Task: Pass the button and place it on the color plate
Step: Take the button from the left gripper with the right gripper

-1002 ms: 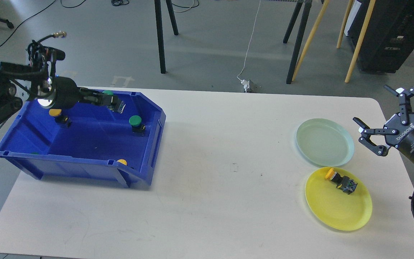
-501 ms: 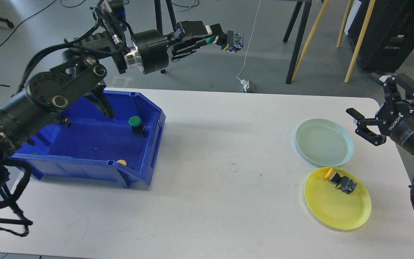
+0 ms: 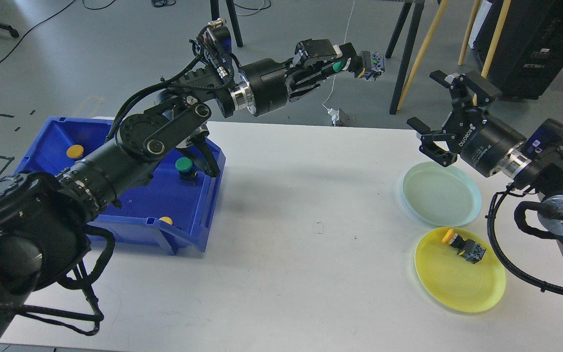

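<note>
My left gripper [image 3: 347,62] is shut on a green button [image 3: 365,64] and holds it high above the table's far edge, its black body pointing right. My right gripper [image 3: 435,110] is open and empty, raised above the pale green plate [image 3: 442,194], some way right of the held button. The yellow plate [image 3: 460,269] holds a yellow button [image 3: 462,243]. The blue bin [image 3: 130,190] at the left holds another green button [image 3: 184,166] and two yellow ones [image 3: 75,151] [image 3: 166,220].
The white table [image 3: 291,254] spreads between the bin and the plates. Chair and easel legs [image 3: 406,54] stand on the floor behind the table. A black cabinet [image 3: 530,44] is at the back right.
My left arm has lifted the green button out of the bin and carried it right. My right gripper has risen and moved left toward it.
</note>
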Robot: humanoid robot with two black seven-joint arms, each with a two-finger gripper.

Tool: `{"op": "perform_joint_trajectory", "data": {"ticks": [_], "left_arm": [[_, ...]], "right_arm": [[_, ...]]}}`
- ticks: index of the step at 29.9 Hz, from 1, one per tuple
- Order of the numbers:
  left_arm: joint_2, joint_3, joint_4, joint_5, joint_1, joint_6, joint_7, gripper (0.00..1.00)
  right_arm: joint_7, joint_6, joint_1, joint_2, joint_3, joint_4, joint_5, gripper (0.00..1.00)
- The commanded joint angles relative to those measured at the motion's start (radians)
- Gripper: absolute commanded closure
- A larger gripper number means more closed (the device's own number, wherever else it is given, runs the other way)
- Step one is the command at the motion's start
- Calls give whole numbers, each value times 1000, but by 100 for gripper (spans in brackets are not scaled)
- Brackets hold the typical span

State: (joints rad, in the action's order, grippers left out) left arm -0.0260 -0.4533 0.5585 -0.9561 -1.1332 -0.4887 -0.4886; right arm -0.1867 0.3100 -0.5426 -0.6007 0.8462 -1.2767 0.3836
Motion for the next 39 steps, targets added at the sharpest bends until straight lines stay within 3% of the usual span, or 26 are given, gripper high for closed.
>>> {"op": "perform_joint_trajectory", "data": {"ticks": [1, 21, 23, 27, 32, 35, 39], "left_arm": [[0, -8, -3, 0, 1, 0, 0, 83], [1, -24, -22, 0, 7, 0, 0, 83], [1, -24, -22, 0, 7, 0, 0, 83], [1, -22, -23, 0, 7, 0, 0, 83], [3, -24, -40, 2, 7, 0, 0, 82], [3, -24, -40, 3, 7, 0, 0, 82], [1, -24, -42, 5, 7, 0, 0, 82]], "right_arm": [[-33, 0, -45, 61, -4, 46, -6, 1], [-88, -3, -226, 236, -128, 201, -9, 5], [-89, -3, -226, 237, -125, 201, -9, 10], [-92, -3, -224, 234, -125, 200, -8, 34], [-108, 4, -224, 236, -133, 201, 3, 53], [-112, -6, -228, 240, -131, 206, 6, 74], [-120, -2, -223, 243, -133, 208, 5, 78]]}}
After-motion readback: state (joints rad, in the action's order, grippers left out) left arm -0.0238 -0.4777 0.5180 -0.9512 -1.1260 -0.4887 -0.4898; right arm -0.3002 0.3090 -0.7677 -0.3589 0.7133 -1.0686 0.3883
